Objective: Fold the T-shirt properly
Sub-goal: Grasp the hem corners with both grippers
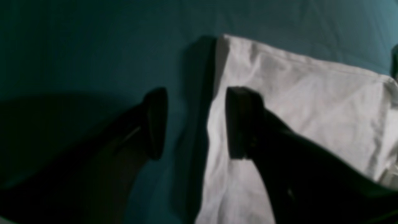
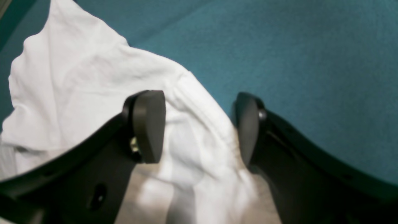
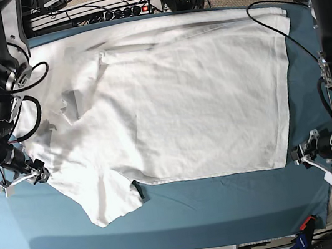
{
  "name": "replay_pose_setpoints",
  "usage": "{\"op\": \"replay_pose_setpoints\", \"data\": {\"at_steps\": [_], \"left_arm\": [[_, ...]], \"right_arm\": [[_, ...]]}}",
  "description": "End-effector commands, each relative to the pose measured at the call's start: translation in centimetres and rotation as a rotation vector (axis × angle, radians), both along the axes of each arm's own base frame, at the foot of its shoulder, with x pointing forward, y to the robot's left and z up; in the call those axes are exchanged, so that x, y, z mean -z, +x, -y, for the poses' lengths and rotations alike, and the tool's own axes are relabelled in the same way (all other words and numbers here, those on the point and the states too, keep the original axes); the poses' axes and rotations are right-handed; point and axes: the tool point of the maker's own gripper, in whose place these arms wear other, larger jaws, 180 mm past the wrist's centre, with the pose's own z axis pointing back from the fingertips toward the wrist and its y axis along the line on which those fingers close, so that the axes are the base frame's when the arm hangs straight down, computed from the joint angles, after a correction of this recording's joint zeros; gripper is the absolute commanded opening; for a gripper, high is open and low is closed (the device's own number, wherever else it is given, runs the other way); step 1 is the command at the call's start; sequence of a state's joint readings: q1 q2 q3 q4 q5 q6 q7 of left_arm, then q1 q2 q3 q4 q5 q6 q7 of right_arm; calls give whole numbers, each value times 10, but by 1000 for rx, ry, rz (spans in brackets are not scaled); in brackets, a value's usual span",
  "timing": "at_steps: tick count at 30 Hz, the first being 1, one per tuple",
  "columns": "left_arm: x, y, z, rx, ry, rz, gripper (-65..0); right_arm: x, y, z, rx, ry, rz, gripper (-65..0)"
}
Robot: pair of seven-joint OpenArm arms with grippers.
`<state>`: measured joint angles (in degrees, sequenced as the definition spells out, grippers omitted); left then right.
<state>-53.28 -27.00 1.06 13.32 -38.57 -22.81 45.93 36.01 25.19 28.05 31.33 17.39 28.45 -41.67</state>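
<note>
A: Item nearest the front?
B: Left gripper (image 3: 311, 159), jaws partly open, gripping nothing, astride the T-shirt (image 3: 182, 109) hem corner.
A: Next?
B: Right gripper (image 3: 24, 179), jaws spread partway, empty, straddling the sleeve edge.
A: The T-shirt's location?
B: Spread flat across the counter (image 3: 229, 206) on its teal sheet, reaching the far edge.

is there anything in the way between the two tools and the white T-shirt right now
Nothing visible. The left tool straddles a corner of the T-shirt, and the right tool straddles the sleeve edge, both open over the teal cloth.
</note>
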Motion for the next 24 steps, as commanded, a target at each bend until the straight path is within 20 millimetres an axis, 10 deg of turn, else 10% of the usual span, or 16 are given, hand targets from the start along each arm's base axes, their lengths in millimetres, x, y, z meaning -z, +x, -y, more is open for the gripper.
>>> {"op": "replay_pose_setpoints", "data": {"at_steps": [1,24], "left_arm": [[-16,11,-9,-15,7,46,-344],[-2,13,50,74,-81,77,-399]], "right_arm": [[-24,7,21,22,-42,50,-296],[-31,3,31,18,-46,77,-296]]}}
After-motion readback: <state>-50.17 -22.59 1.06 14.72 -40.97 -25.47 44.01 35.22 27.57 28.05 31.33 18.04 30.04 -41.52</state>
